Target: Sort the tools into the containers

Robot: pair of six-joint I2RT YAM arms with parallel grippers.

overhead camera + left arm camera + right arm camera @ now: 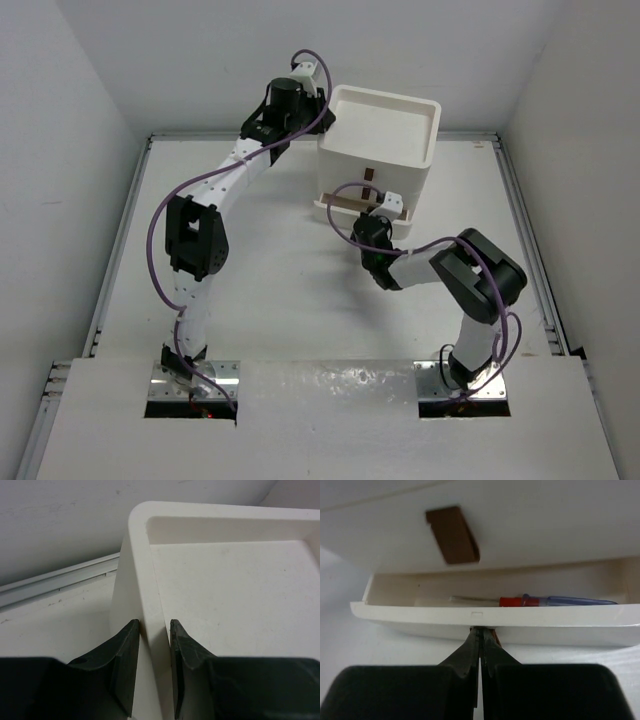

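Note:
The white drawer unit [383, 135] stands at the back of the table, with a rimmed tray top. My left gripper [155, 626] is shut on the unit's left rim [142, 575], one finger outside and one inside; in the top view it [318, 108] sits at the unit's left edge. The bottom drawer [490, 616] is pulled out partway. A blue-purple-handled screwdriver with a red collar [555, 601] lies inside it. My right gripper [481, 631] is shut on this drawer's red-brown handle, mostly hidden by the fingers; it also shows in the top view [372, 218]. No other tools are in view.
The drawer above is shut, its red-brown square handle [452, 536] showing. White walls enclose the table on three sides, with a metal rail [55, 580] along the back edge. The right arm's elbow [485, 270] rests to the right of the unit.

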